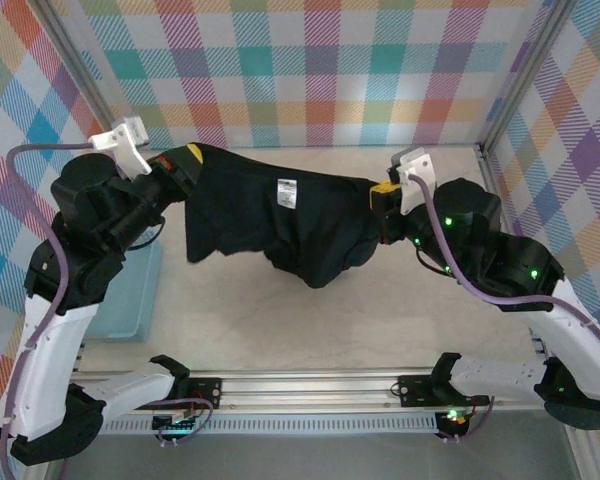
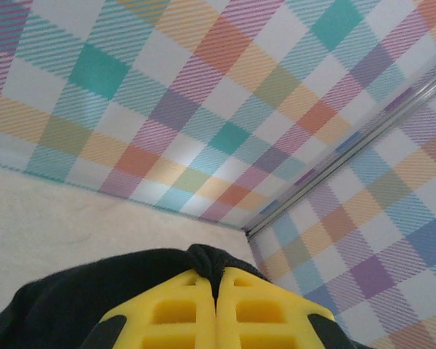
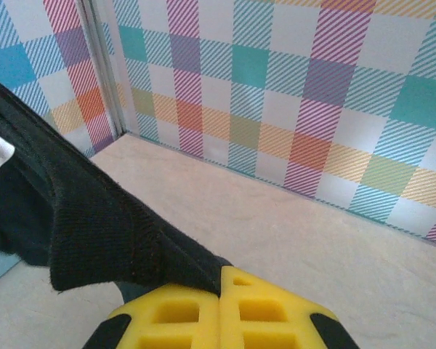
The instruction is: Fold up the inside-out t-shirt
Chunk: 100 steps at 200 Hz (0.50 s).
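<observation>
The inside-out t-shirt (image 1: 280,225) is black and hangs stretched between my two grippers above the table, sagging in the middle, with a white label (image 1: 287,192) facing up. My left gripper (image 1: 192,155) is shut on its left end; black cloth (image 2: 94,287) bunches between the yellow fingers (image 2: 174,313). My right gripper (image 1: 382,192) is shut on its right end. There a black hem (image 3: 116,225) runs from the upper left into the closed yellow fingers (image 3: 265,313).
A pale blue bin (image 1: 130,295) sits at the table's left edge under my left arm. Plaid walls close the back and both sides, with metal corner posts (image 1: 515,75). A metal rail (image 1: 310,385) runs along the near edge.
</observation>
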Each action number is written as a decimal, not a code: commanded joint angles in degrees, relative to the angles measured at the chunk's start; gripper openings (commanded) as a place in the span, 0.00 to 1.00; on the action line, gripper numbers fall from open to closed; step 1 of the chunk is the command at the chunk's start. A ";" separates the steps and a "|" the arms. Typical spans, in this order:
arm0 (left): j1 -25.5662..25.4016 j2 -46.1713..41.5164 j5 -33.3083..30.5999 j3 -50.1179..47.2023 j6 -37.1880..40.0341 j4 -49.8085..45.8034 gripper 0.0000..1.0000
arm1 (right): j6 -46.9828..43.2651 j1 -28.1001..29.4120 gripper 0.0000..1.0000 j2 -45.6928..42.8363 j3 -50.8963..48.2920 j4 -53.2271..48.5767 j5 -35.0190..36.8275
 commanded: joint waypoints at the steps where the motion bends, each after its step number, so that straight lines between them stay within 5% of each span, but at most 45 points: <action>1: 0.33 4.44 -4.34 -5.18 -0.21 -1.67 0.00 | 1.55 -1.41 0.02 1.87 -5.04 -0.69 3.80; 43: 0.34 14.66 -12.13 -11.32 -1.09 -5.51 0.00 | 12.06 -14.09 0.00 6.58 -17.13 0.17 -12.09; 100: -0.80 11.37 -7.17 -10.13 -0.88 -3.41 0.00 | 7.46 -14.93 0.00 4.38 -14.50 1.31 -13.48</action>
